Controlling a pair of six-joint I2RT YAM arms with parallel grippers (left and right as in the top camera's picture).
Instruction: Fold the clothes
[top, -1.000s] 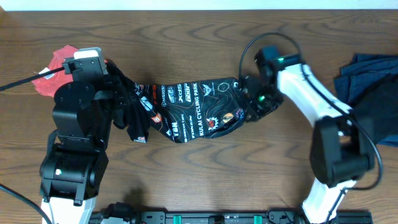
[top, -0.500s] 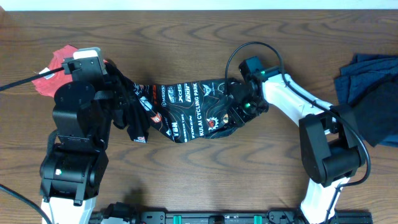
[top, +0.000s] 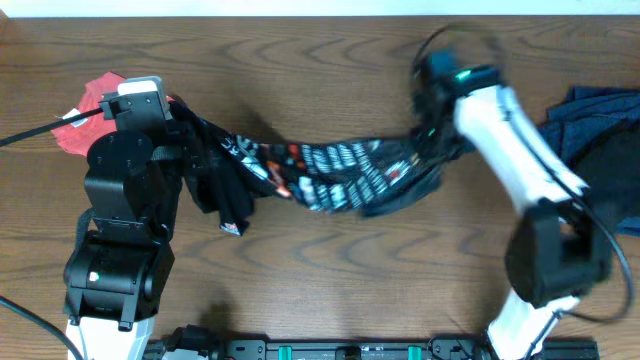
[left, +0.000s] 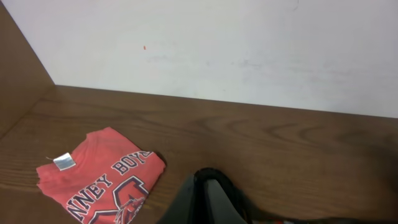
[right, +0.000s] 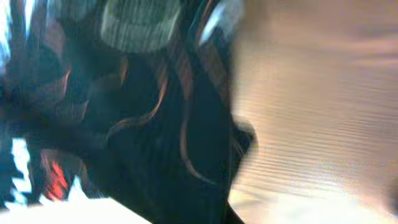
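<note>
Wood-grain table (top: 330, 60) bears limp, printed black jersey (top: 340, 170).

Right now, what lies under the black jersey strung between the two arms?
Only brown table shows around the black jersey, held by the left claw and right claw. The strip directly beneath is covered; nothing can be told there. The red tee lies apart.

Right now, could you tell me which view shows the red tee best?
The left wrist view: the red tee lies on the table, its dark lettering and neck tag visible, only its lower edge cropped. Overhead, it is a small patch partly hidden behind the left arm. The right wrist view does not show it.
</note>
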